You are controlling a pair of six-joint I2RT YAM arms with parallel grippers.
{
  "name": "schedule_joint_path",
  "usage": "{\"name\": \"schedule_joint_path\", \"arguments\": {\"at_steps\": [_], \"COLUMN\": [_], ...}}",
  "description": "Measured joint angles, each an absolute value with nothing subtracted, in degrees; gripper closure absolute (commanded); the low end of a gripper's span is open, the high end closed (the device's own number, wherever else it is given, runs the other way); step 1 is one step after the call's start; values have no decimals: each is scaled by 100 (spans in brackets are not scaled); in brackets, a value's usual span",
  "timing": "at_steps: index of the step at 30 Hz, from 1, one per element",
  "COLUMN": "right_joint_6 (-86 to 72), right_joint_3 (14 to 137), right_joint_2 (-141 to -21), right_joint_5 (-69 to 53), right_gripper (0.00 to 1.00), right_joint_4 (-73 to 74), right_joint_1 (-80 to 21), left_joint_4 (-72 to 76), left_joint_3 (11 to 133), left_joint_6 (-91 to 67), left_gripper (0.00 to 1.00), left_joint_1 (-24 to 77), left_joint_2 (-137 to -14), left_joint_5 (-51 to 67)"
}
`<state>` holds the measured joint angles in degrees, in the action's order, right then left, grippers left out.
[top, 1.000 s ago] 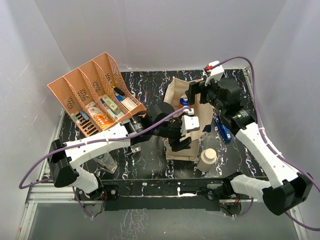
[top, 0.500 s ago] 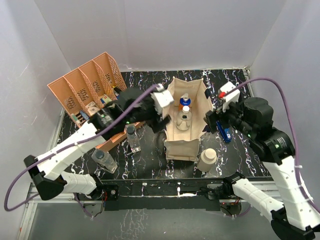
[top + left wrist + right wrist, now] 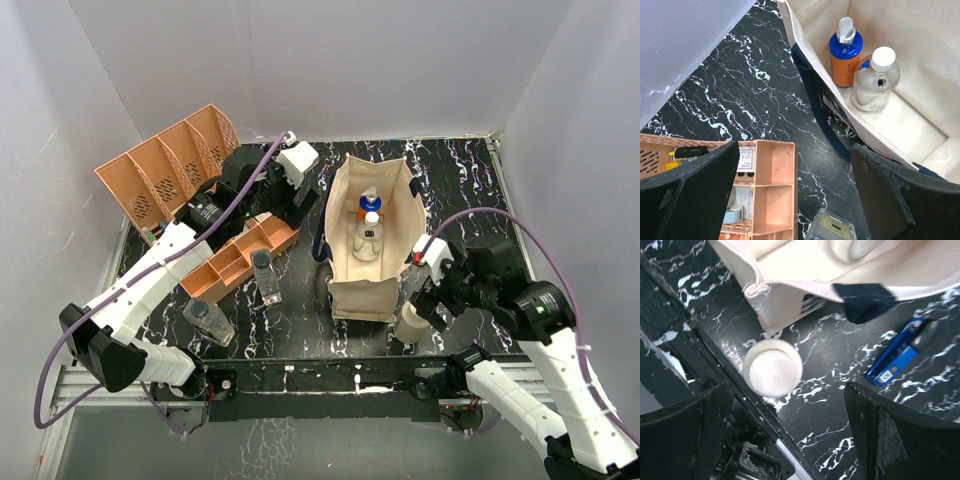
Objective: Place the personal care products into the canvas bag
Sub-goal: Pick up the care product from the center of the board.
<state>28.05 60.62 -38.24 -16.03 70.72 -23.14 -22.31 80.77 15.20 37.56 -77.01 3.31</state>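
Note:
The canvas bag (image 3: 383,292) stands open mid-table. Inside it are a blue-and-orange pump bottle (image 3: 845,59) and a clear white-capped bottle (image 3: 874,80). My left gripper (image 3: 297,204) hangs open and empty just left of the bag, its fingers (image 3: 695,200) spread over the table. A clear dark-capped bottle (image 3: 265,276) stands below it, and another (image 3: 210,321) stands near the front left. My right gripper (image 3: 424,300) is open above the cream cylinder (image 3: 772,367), which stands at the bag's front right corner. Nothing is between its fingers (image 3: 905,440).
An orange perforated tray (image 3: 160,180) stands at the back left, with a smaller empty orange compartment tray (image 3: 772,185) in front of it. A slim blue flat object (image 3: 897,357) lies right of the bag, near its navy handle (image 3: 862,300). The table's front rail (image 3: 715,390) runs beside the cylinder.
My left gripper let go of the white-capped bottle inside the bag, opened and pulled back to the left. My right arm swung from the bag's far side to above the cream cylinder.

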Motion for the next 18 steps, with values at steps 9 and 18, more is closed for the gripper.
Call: {"name": "schedule_joint_path", "arguments": {"at_steps": [9,18], "right_joint_6": [2976,3041], "right_joint_3": [5207,4851], "right_joint_2": [-4093,-4204], "right_joint_5": [-1846,-1949], "right_gripper": [9,30], "right_joint_4": [6958,6683], "right_joint_1": [-2314,-2314], "left_joint_4": [-2202,-2178], "left_joint_3": [8200,8200], "left_joint_6": [1540,1538], "left_gripper": [9,9], "left_joint_1": [3719,3684], "left_joint_2": [-7745,-7745], "left_joint_5": [349,408]}}
